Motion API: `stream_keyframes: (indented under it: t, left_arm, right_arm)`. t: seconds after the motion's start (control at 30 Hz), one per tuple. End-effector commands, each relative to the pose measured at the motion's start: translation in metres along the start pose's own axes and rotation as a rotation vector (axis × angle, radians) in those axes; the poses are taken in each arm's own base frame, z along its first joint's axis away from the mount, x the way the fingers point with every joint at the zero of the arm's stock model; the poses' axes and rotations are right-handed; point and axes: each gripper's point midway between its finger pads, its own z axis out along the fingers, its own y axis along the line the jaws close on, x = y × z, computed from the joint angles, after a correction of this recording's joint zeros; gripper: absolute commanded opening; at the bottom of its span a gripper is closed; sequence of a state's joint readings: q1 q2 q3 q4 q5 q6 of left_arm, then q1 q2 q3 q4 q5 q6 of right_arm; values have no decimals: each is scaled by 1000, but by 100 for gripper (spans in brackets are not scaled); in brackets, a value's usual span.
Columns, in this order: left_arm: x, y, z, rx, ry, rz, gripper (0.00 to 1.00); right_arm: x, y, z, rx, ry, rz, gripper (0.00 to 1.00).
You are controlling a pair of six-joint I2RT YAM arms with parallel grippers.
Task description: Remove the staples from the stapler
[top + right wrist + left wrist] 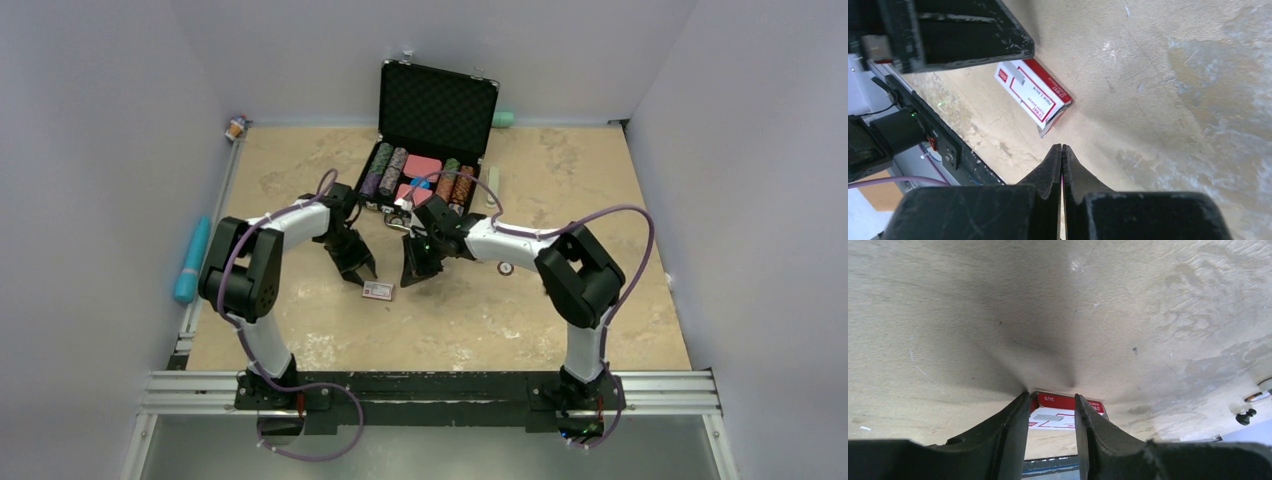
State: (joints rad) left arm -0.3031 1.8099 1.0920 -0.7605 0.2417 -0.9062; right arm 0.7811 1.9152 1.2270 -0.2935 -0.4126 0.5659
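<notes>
A small red and white staple box [378, 291] lies flat on the tan table between my two grippers. My left gripper [357, 268] is open; in the left wrist view its tips [1050, 396] are at the box's far edge just above it. A thin silvery-grey strip [1048, 417] shows on the box's white top, also in the right wrist view [1018, 76]; I cannot tell whether it is loose staples or printed. My right gripper [414, 272] is shut and empty [1061, 146], a short way right of the box [1035, 95]. No stapler shows clearly.
An open black case [437, 110] with poker chips and cards stands at the back centre. A small silver-and-dark object [402, 216] lies in front of it. A teal tube [191, 260] lies off the table's left edge. The black rail [430, 385] runs along the near edge.
</notes>
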Motion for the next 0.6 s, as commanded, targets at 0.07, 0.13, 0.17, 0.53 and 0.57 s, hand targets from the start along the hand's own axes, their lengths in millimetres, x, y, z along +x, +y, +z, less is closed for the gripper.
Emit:
stream_keyframes:
  t: [0.07,0.13,0.17,0.53,0.57]
  left_arm:
    - [-3,19,-2,-50,-70,-3,43]
    - [3,26,2,-53,-61,-12,43]
    - [5,28,4,-52,-57,-12,43]
    - [19,-6,17,87,-8,-18,42]
    - [20,-12,18,103,0,-20,42]
  right_arm:
    - [-23,16,-44,54,-95,-91,0]
    - [-24,15,-53,67,-109,-92,0]
    - [-25,13,-58,75,-115,-92,0]
    - [-22,8,-88,119,-164,-78,0]
    - [-21,7,-89,122,-166,-75,0]
